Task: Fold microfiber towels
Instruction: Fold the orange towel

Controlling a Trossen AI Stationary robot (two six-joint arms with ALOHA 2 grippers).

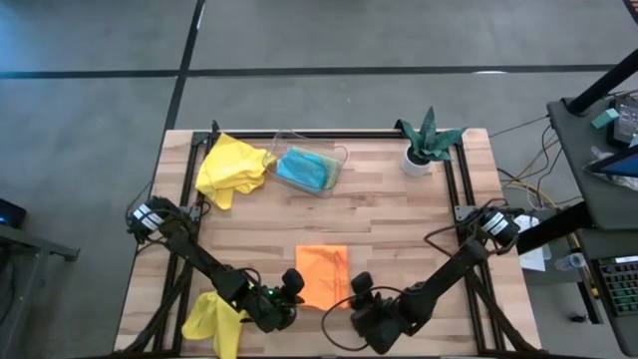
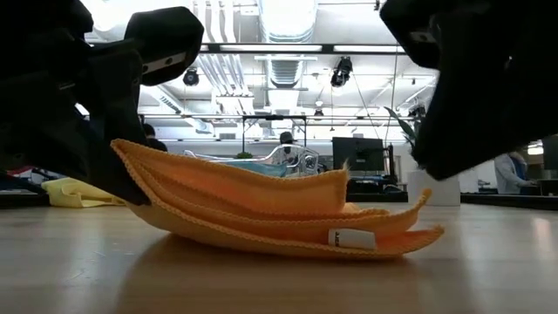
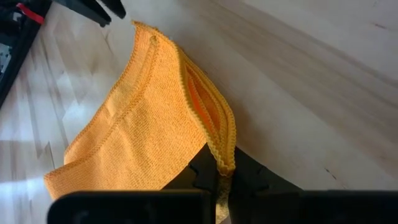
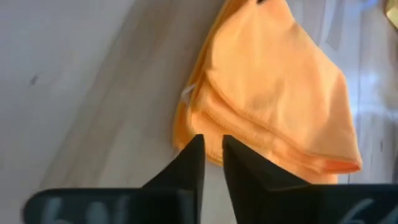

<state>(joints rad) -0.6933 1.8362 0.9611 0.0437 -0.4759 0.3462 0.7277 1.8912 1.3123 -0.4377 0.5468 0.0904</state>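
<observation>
Orange towel (image 1: 322, 276) lies folded in layers near the front edge of the table (image 1: 399, 219), between the two hands. Left hand (image 3: 221, 177) pressed together on one hemmed corner, lifting it slightly. Right hand (image 4: 212, 155) close to the opposite edge, fingers nearly together; no cloth visibly between them, grip cannot be told.

Handling, judged: light, limp, plush; layers will slide and sag unless pinched through all plies at a stitched hem or corner.

Small white tag (image 2: 351, 236) on the lower edge; print too small to read
</observation>
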